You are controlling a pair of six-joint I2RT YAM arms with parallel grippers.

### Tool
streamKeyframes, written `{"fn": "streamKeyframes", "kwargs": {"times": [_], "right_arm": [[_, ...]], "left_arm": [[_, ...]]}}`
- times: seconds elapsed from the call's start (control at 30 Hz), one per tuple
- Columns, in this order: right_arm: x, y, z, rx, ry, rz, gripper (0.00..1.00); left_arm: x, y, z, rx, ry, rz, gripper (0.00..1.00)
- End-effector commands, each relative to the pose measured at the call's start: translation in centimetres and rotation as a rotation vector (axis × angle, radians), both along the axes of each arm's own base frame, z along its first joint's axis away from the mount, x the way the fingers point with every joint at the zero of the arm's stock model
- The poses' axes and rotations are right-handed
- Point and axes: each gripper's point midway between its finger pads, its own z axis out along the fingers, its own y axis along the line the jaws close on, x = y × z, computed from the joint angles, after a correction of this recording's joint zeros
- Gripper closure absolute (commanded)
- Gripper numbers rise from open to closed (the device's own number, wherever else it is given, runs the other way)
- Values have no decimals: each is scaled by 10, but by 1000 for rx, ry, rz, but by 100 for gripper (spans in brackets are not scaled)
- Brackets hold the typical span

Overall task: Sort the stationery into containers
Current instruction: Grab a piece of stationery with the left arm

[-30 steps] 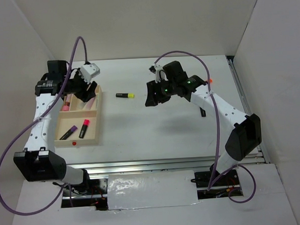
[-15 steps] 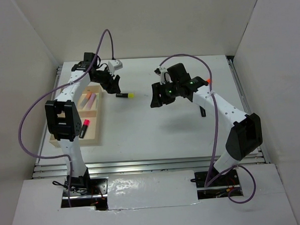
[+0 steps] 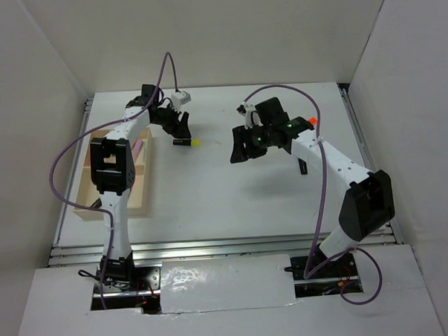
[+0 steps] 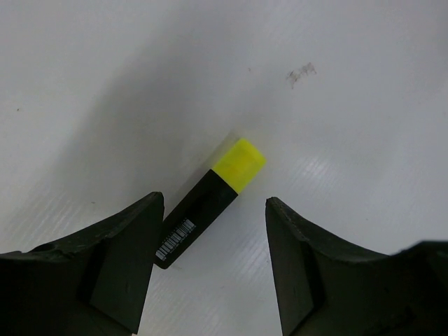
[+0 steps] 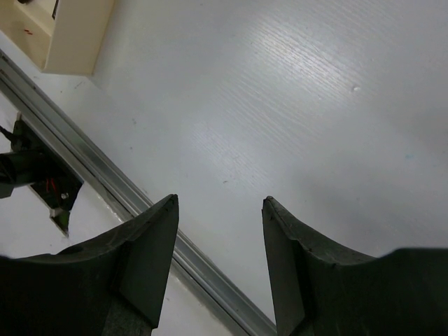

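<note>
A black marker with a yellow cap [image 3: 186, 143] lies on the white table right of the tan wooden tray [image 3: 143, 186]. In the left wrist view the marker [image 4: 206, 206] lies slanted, its black end next to my left finger, cap pointing away. My left gripper [image 3: 180, 133] hovers open over the marker [image 4: 213, 210], with nothing held. A pale pink marker [image 3: 139, 148] shows in the tray; the left arm hides most of the other compartments. My right gripper [image 3: 242, 151] is open and empty above the table middle, also in the right wrist view [image 5: 219, 210].
The tray's corner [image 5: 73, 35] and the metal rail [image 5: 140, 206] at the table's near edge show in the right wrist view. White walls enclose the table on three sides. A purple cable loops from each arm.
My left arm has swung from over the tray out to the right and now hangs over the yellow-capped marker. My right gripper drifted slightly right.
</note>
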Motion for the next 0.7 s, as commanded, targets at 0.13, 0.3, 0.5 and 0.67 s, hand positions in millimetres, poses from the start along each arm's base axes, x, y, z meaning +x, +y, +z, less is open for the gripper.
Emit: {"fn": "streamKeyframes", "kwargs": {"times": [0.13,0.3,0.5,0.67], "right_arm": [[0,0,19,39,-58,9,42],[-1,2,18,40,-50,12,42],[-2,6,19,36,-53,21,42],[-5,9,21,39,-58,31,42]], "left_arm": [[11,1,-14,-20,78,111,27],[-3,4,-37,-1,196,157,27],[-23,0,-55,-35,338,170,28],[-62,-2,-58,-29,390,129,29]]}}
